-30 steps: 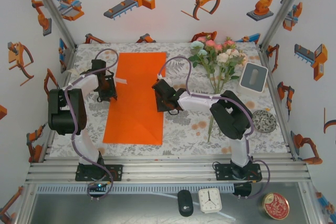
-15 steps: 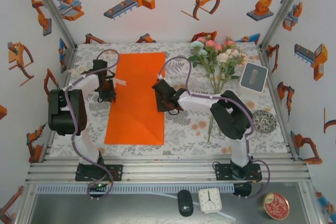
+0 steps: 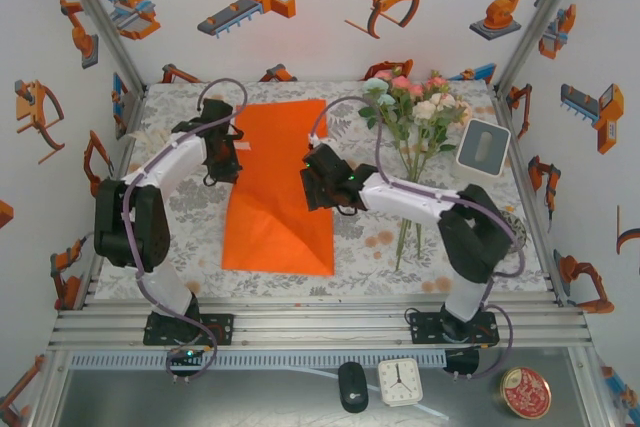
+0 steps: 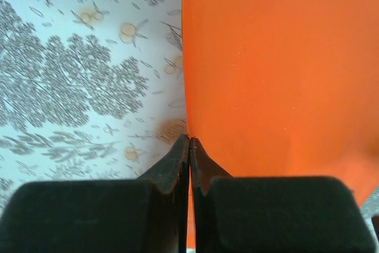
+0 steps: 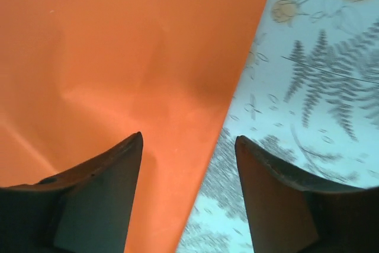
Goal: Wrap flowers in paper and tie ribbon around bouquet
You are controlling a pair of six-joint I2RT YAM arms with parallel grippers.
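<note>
Left gripper (image 4: 189, 140) of mine is clamped on the left edge of the paper (image 4: 272, 69). Right gripper (image 5: 188, 139) hangs with jaws apart, straddling its right edge. Beyond that, the flowers (image 3: 415, 107) lie on my right.

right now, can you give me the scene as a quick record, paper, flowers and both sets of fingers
paper: large bright orange rectangular sheet, skewed on the grey floral tablecloth
flowers: pink, white and pale-green bunch, right of the sheet, apart from it
left fingers: shut on the sheet's left edge
right fingers: open, straddling its right edge
</note>
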